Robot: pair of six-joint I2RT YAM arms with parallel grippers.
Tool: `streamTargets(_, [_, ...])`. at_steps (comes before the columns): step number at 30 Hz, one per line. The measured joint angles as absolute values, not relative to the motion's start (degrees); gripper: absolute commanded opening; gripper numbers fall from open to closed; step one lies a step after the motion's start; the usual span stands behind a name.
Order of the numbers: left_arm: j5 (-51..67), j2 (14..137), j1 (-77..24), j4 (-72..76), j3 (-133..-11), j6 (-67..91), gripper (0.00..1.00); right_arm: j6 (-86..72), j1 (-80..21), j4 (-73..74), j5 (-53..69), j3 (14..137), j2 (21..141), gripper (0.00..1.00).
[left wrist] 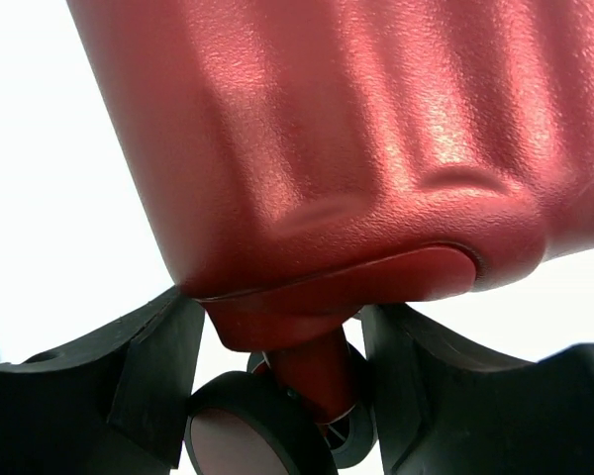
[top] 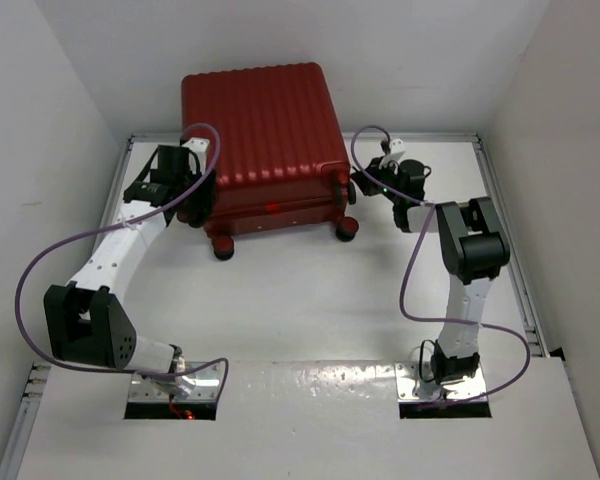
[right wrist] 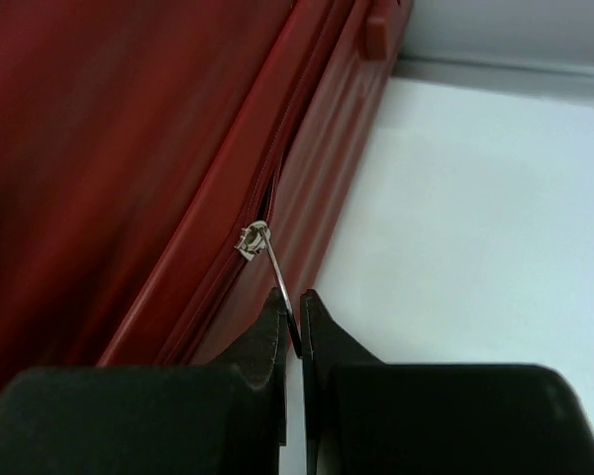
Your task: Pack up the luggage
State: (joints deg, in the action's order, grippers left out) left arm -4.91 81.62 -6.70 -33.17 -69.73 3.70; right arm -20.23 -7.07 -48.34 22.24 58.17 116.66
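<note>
One dark red ribbed suitcase (top: 265, 140) lies closed at the table's (top: 310, 300) far centre, two black wheels (top: 346, 232) facing near; left gripper (left wrist: 282, 396), jaws parted, grips the near-left wheel's mount; right gripper (right wrist: 294, 317), clenched, pinches one silver zipper pull (right wrist: 272, 265) on the suitcase's right side.

Lab test cell; plain white walls (top: 70, 90), white table (top: 300, 300), bolted arms

Closed dark red ribbed luggage (top: 265, 135) lies flat at table's far side, wheels nearest
</note>
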Motion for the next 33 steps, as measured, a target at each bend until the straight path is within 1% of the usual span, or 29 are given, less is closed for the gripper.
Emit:
streamTargets(9, [-10.1, 83.7, -5.7, -30.2, -70.2, -5.9, 0.0, -22.0, -7.1, -51.1, 24.9, 78.0, 132.3, 0.0])
streamTargets(14, [-12.3, 86.7, -3.9, -32.1, -74.2, -7.6, 0.01, -23.7, -7.3, -50.9, 25.1, 90.3, 140.7, 0.0])
streamTargets(15, [-12.6, 87.4, -3.5, -32.9, -75.3, -7.7, 0.08, -23.9, -7.4, -50.9, 25.0, 92.7, 142.4, 0.0])
streamTargets(16, [-13.0, 88.2, -3.2, -33.9, -76.5, -7.9, 0.2, -24.2, -7.4, -50.8, 24.8, 95.0, 143.9, 0.0])
streamTargets(18, [-12.9, 89.3, -2.7, -35.6, -78.8, -8.8, 0.26, -24.6, -7.4, -50.3, 24.6, 99.1, 146.4, 0.0])
streamTargets(19, [-12.8, 89.4, -2.5, -36.3, -79.6, -9.2, 0.43, -24.8, -7.4, -49.7, 24.6, 100.9, 147.4, 0.0])
streamTargets(20, [-12.6, 89.6, -2.4, -36.6, -80.0, -9.5, 0.49, -25.0, -7.4, -49.3, 24.4, 102.1, 148.1, 0.0])
streamTargets(21, [-12.3, 89.6, -2.3, -37.0, -80.3, -9.6, 0.6, -25.2, -7.5, -49.0, 24.4, 103.3, 148.8, 0.0])
streamTargets(22, [-12.0, 89.6, -2.2, -37.2, -80.5, -9.8, 0.99, -25.3, -7.5, -48.8, 24.3, 103.8, 149.1, 0.0])
streamTargets(23, [-12.5, 89.5, -2.2, -37.6, -80.6, -10.0, 1.0, -25.4, -7.5, -48.8, 24.3, 103.8, 149.2, 0.05])
streamTargets(24, [-13.8, 89.5, -2.0, -38.1, -80.7, -9.3, 1.0, -25.5, -7.5, -48.8, 24.2, 103.3, 148.9, 0.19])
streamTargets(25, [-13.9, 89.7, -1.5, -38.3, -80.7, -9.0, 1.0, -25.9, -7.5, -48.9, 23.9, 102.2, 148.4, 0.25])
streamTargets(26, [-14.4, 89.8, -1.0, -38.9, -80.8, -8.8, 1.0, -25.8, -7.4, -48.8, 22.3, 99.6, 147.1, 0.3])
streamTargets(27, [-14.9, 89.9, -0.7, -39.0, -80.9, -8.5, 1.0, -26.0, -6.8, -48.3, 21.5, 95.7, 145.1, 0.33])
streamTargets(29, [-15.9, 89.9, -0.5, -38.8, -81.3, -7.9, 1.0, -26.8, -4.9, -46.9, 20.6, 87.4, 140.7, 0.33])
streamTargets(30, [-16.3, 89.9, -0.4, -38.7, -81.5, -7.7, 1.0, -27.6, -3.6, -45.7, 20.4, 82.8, 137.9, 0.3])
streamTargets(31, [-16.6, 89.9, -0.4, -38.8, -81.8, -7.6, 1.0, -28.5, -2.5, -44.1, 20.4, 79.2, 135.4, 0.26])
streamTargets(32, [-16.8, 89.9, -0.4, -38.8, -82.1, -7.4, 1.0, -29.3, -1.3, -42.5, 20.5, 76.4, 133.1, 0.17])
streamTargets(33, [-16.8, 89.8, -0.4, -38.9, -82.5, -7.3, 1.0, -30.5, -0.3, -41.4, 20.8, 74.3, 131.2, 0.05])
